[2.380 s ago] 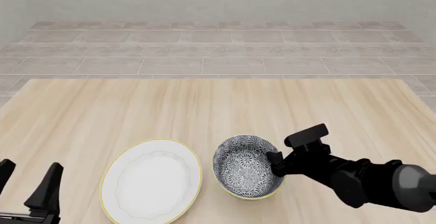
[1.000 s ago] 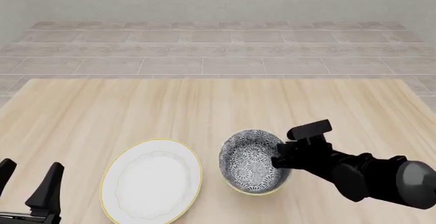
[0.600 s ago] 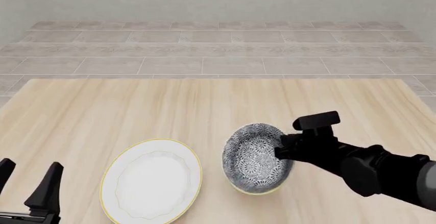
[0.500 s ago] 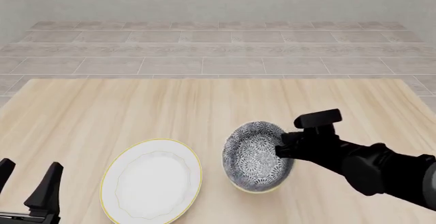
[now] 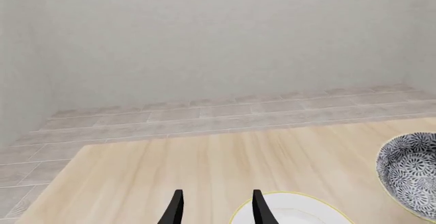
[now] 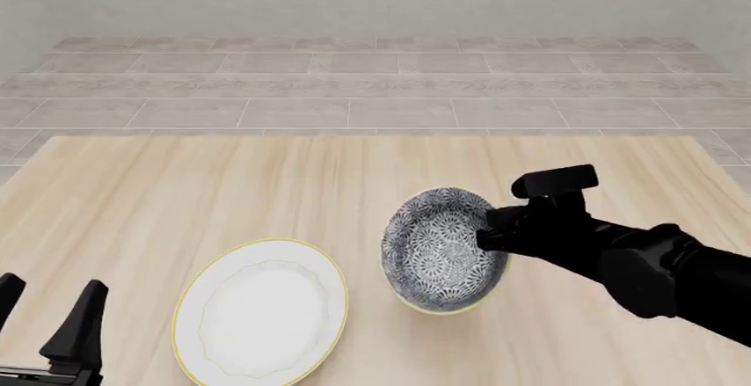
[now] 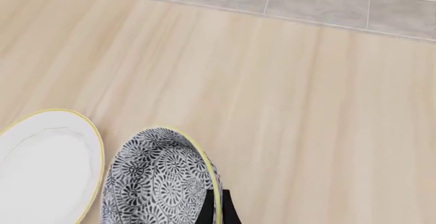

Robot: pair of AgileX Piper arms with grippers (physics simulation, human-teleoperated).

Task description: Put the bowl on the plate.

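now right tool (image 6: 484, 236) grips bowl (image 6: 441, 247) rim, tilted, beside plate (image 6: 260, 309); left tool (image 6: 45, 331) wide, w/ nothing.

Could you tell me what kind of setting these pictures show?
Most likely a simulated tabletop test scene: a bare wooden table holding only a patterned bowl and white plate, with grey tiled floor and blank walls.

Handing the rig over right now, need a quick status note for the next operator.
Right gripper: shut on the bowl's right rim, bowl lifted and tipped, opening facing left toward the plate.
Left gripper: open, idle at the near left table edge, holding nothing.
Plate: flat on the table, left of the bowl, nothing on it.
Done: bowl gripped and raised.
Left: carry the bowl left over the plate, level it, set it down, release.
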